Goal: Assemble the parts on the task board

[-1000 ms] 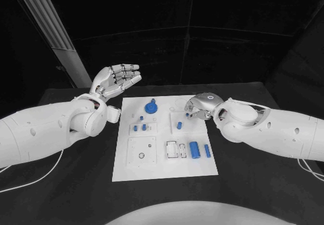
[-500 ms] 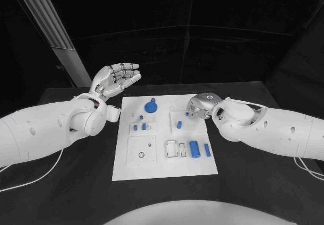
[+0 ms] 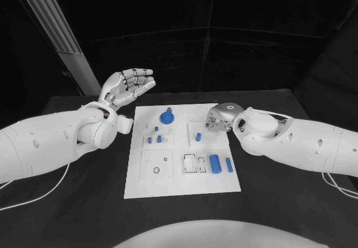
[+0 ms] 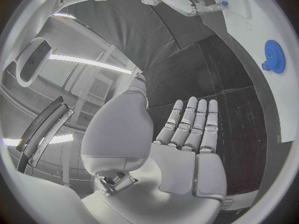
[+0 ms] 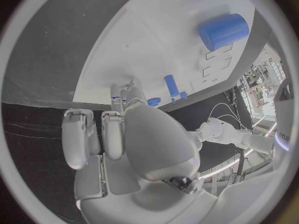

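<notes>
Matte black table top (image 3: 67, 206) fills lower frame. Black curtain backdrop (image 3: 224, 57) with faint seams across upper frame. Pale grey metal post (image 3: 63, 44) slants down from upper left. Left wrist view: bright strip ceiling light (image 4: 87, 63), grey vent panel (image 4: 99, 88).

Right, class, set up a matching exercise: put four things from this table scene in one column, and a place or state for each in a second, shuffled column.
Things:
1. left hand
2. right hand
3. blue gear
4. big blue cylinder

Places or states:
A. lying near the board's front right
B. raised, fingers apart, holding nothing
C. at the board's far end, near its middle
D. lowered over the white board's far right part

Pairs: 1-B, 2-D, 3-C, 4-A
</notes>
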`<control>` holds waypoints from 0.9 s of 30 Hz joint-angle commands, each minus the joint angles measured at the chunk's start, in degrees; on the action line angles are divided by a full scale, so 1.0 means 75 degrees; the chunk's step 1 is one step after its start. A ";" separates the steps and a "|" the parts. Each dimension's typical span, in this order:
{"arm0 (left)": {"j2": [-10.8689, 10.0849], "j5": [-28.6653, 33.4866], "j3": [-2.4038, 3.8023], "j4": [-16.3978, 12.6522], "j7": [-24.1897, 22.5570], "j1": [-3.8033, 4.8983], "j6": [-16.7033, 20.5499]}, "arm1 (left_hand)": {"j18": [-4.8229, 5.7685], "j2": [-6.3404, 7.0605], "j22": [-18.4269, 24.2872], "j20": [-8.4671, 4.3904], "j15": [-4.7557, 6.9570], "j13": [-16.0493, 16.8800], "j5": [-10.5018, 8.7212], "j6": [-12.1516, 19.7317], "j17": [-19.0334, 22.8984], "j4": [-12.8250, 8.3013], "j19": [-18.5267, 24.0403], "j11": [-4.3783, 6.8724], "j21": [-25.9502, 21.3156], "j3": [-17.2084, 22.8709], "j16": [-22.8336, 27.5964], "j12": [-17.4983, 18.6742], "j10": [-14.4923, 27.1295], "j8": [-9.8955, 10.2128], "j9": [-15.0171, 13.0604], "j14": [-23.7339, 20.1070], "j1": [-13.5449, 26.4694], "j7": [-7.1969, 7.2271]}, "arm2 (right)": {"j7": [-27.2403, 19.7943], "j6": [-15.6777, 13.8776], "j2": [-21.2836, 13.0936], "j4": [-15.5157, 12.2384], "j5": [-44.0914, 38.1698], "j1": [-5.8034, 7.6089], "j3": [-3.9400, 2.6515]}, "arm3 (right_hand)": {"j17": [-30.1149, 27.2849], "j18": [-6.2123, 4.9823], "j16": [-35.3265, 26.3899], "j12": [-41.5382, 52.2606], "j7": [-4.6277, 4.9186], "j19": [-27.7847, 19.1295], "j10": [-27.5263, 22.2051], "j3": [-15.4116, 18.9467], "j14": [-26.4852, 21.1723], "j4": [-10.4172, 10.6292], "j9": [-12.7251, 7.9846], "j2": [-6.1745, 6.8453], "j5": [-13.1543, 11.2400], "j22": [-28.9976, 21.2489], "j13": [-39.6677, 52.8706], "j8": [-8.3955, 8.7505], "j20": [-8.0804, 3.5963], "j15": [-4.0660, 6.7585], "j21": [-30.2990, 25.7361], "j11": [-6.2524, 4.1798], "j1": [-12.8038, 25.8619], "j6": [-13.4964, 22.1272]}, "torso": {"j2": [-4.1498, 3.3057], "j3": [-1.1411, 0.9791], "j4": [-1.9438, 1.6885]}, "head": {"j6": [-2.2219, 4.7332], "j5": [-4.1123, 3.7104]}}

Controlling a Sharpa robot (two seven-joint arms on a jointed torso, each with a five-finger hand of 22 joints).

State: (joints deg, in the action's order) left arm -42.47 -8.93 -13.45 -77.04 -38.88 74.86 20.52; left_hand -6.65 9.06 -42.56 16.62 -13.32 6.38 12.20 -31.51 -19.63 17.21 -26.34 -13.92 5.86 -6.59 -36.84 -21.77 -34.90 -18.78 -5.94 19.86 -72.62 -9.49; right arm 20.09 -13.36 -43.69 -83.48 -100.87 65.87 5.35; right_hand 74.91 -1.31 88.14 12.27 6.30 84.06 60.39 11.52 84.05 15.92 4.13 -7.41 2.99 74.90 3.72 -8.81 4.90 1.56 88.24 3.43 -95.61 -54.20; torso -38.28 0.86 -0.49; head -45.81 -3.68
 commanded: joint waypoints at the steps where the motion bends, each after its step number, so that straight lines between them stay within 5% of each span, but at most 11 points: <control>1: 0.0009 0.0034 0.0005 0.0005 -0.1654 0.0011 -0.0067 | 0.0024 -0.0087 0.0006 -0.0001 -0.0006 0.0010 0.0017 0.0035 0.0007 -0.0006 -0.0056 -0.0003 -0.0027 0.0026 -0.0023 -0.0022 0.0031 -0.0024 -0.0006 -0.0064 -0.0001 -0.0882 | -0.0017 0.0008 0.0014 0.0004 -0.0058 -0.0008 0.0004 | 0.1361 0.0096 -0.0035 -0.0041 -0.0004 0.0634 0.0054 0.0013 0.0667 0.0049 0.0007 -0.0050 -0.0039 0.1905 -0.0011 -0.0015 -0.0071 0.0057 -0.0045 -0.0005 0.0014 -0.0055 | 0.0001 -0.0001 0.0001 | -0.0003 -0.0007; 27: -0.0002 0.0034 0.0005 0.0005 -0.1599 0.0012 -0.0083 | 0.0030 -0.0135 0.0072 -0.0002 -0.0012 0.0005 0.0006 0.0165 0.0156 -0.0008 -0.0088 -0.0010 -0.0072 0.0062 -0.0175 -0.0254 0.0155 -0.0246 -0.0016 -0.0114 -0.0043 -0.0889 | -0.0029 -0.0028 0.0140 0.0061 -0.0058 -0.0017 0.0004 | 0.1349 0.0092 -0.0040 -0.0112 0.0052 0.0625 0.0180 0.0016 0.0666 0.0057 -0.0013 -0.0049 -0.0038 0.1898 -0.0023 0.0039 -0.0069 0.0026 -0.0063 0.0019 0.0017 -0.0075 | 0.0004 0.0004 0.0008 | -0.0022 0.0092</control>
State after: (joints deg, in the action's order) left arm -42.49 -8.88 -13.45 -76.96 -38.89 74.86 20.48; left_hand -6.66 8.58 -42.03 16.64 -13.31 6.36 12.20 -30.57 -18.51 17.05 -26.73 -14.13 5.64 -6.44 -37.94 -23.53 -34.08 -20.44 -6.00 19.46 -73.11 -9.39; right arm 20.01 -13.77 -42.75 -83.02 -101.04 65.77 5.34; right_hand 74.91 -1.31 88.14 11.66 6.50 83.86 61.43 11.68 84.05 16.07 4.11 -7.41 2.99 74.90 3.58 -8.81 4.70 1.56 88.03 3.59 -95.60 -54.39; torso -38.27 0.86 -0.47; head -45.99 -3.18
